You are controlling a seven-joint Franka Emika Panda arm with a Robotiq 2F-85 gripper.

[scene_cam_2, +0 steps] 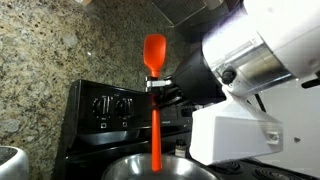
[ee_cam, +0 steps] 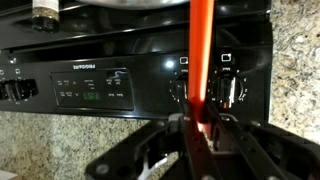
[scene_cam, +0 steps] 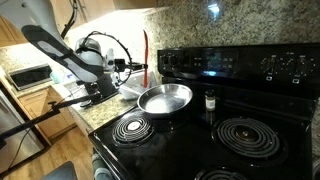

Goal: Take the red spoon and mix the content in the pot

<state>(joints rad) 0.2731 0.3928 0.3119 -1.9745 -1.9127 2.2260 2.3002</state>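
The red spoon (scene_cam_2: 155, 110) hangs upright with its wide flat end on top, and my gripper (scene_cam_2: 160, 86) is shut on its handle just below that end. Its lower tip reaches the shiny silver pot (scene_cam_2: 125, 170) at the bottom edge of that exterior view. In an exterior view the spoon (scene_cam: 144, 50) stands at the left rim of the pot (scene_cam: 165, 98), which sits on the back left burner, with the gripper (scene_cam: 135, 68) coming in from the left. In the wrist view the fingers (ee_cam: 188, 135) of the gripper (ee_cam: 200, 126) pinch the spoon (ee_cam: 202, 50). The pot's content does not show.
A small dark shaker jar (scene_cam: 210, 100) stands right of the pot. The stove's control panel (ee_cam: 95, 85) and a granite backsplash (scene_cam: 240, 25) rise behind it. Coil burners (scene_cam: 247, 137) fill the black cooktop. A microwave (scene_cam: 30, 76) sits on the counter at the left.
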